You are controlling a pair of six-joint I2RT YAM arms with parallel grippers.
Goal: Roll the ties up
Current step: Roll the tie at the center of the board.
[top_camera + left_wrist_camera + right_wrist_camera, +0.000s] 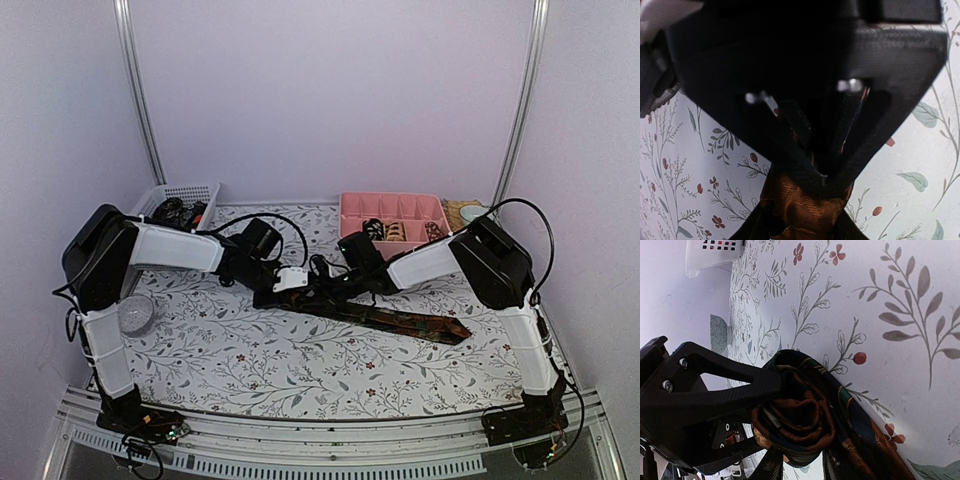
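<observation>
A dark brown patterned tie lies flat across the middle of the table, pointed end to the right. Its left end is wound into a small coil where both grippers meet. My right gripper is part open around the coil, one finger above it and one below; it also shows in the top view. My left gripper is part open around a fold of the same tie, just left of the coil in the top view. Other ties lie in the basket.
A pink compartment tray at the back right holds rolled ties. A white mesh basket stands at the back left and also shows in the right wrist view. A grey round object sits near the left arm.
</observation>
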